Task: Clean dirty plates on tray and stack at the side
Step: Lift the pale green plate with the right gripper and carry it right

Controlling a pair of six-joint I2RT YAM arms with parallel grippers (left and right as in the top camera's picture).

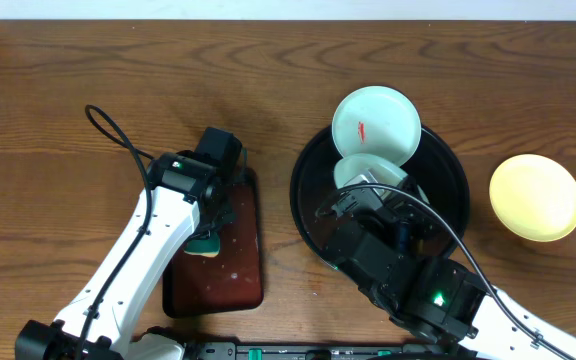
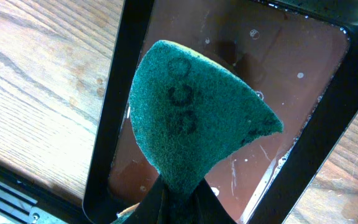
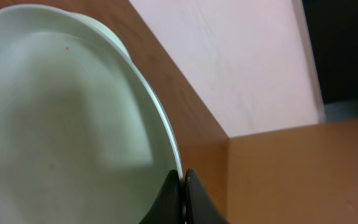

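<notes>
From overhead, the yellow plate [image 1: 535, 197] lay alone on the worktop [image 1: 68, 60], right of the tray [image 1: 438, 175], and I judged it finished. The smeared mint plate [image 1: 375, 125] rested on the tray's far rim, uncleaned. Nothing was stacked yet.

Left wrist: the left gripper [image 2: 178, 202] was clamped on a green scouring pad [image 2: 191, 118] above the brown tray [image 2: 291, 74]. The pad's dark rounded marks were unreadable.

Right wrist: the right gripper [image 3: 183, 186] was pinched on the second mint plate [image 3: 61, 124] at its rim. No writing showed.
</notes>
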